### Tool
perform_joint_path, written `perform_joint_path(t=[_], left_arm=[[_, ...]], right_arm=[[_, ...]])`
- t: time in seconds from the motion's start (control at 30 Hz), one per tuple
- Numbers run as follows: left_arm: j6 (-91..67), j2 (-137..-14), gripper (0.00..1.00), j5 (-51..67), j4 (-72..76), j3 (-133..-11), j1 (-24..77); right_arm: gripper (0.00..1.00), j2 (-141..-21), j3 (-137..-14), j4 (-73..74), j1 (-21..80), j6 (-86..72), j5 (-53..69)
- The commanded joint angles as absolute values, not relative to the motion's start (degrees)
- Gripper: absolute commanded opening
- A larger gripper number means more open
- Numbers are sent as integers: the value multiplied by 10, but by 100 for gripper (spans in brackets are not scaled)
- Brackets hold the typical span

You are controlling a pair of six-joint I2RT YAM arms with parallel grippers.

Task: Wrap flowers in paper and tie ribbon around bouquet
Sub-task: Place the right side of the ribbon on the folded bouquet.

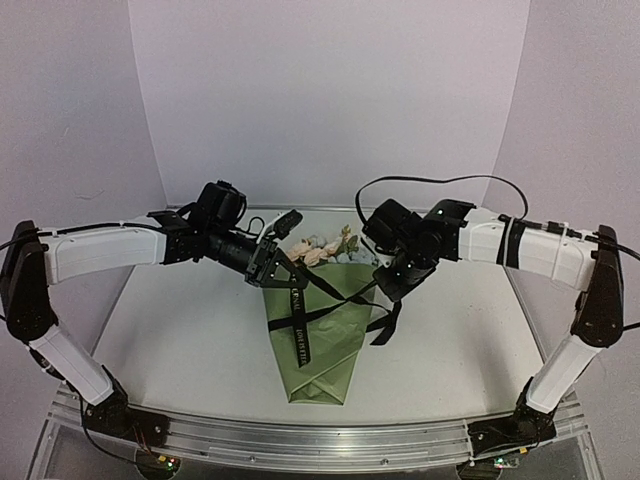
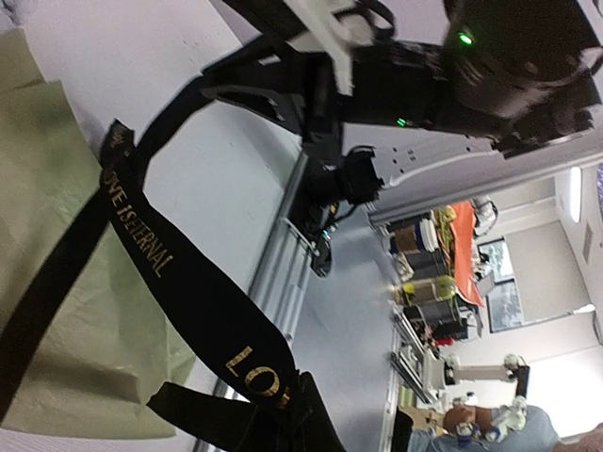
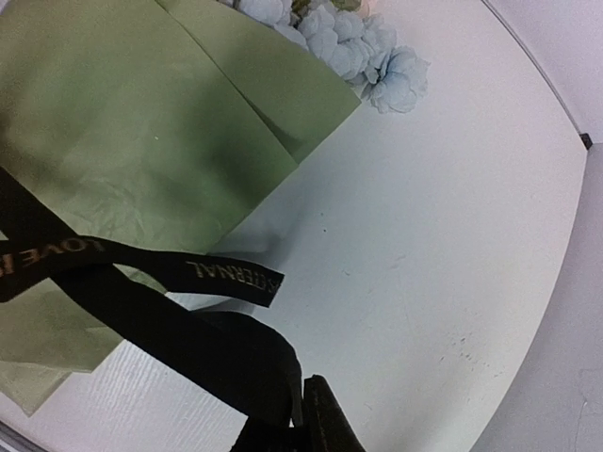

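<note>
The bouquet lies in the middle of the table, a cone of olive-green paper with its point toward the near edge. The flowers stick out of its far end, and pale blue blooms show past the paper. The black ribbon with pale lettering crosses over the cone. My left gripper hovers at the cone's upper left, shut on one ribbon end that runs into the left gripper. At the cone's upper right, my right gripper pinches another ribbon strand, which runs into the right gripper.
The white table has a metal rail along its near edge and purple walls around it. A short loose ribbon end hangs free over the table beside the paper. The right arm fills the top of the left wrist view.
</note>
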State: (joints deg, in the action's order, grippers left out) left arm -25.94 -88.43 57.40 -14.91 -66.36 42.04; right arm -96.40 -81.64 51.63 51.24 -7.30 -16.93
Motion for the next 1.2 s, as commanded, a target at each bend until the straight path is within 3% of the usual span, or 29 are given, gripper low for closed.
perform_joint_path(t=[0.0,0.2,0.5,0.83,0.97,1.17], left_arm=[[-271,-877,0,479,-10,-662,418],[-236,-866,0,413,97,-632,422],[-94,-924,0,241,11,-605,530],[-143,-965,0,266,9,-566,550],[-147,-975,0,219,-10,-565,560],[-135,-966,20,243,-10,-565,562]], right_arm=[[10,-952,-874,540,512,-114,-120],[9,-973,-940,579,511,-147,-82],[9,-970,-966,608,508,-186,-34],[8,-944,-905,610,508,-218,9],[8,-938,-885,610,508,-227,15],[7,-928,-872,610,511,-235,22]])
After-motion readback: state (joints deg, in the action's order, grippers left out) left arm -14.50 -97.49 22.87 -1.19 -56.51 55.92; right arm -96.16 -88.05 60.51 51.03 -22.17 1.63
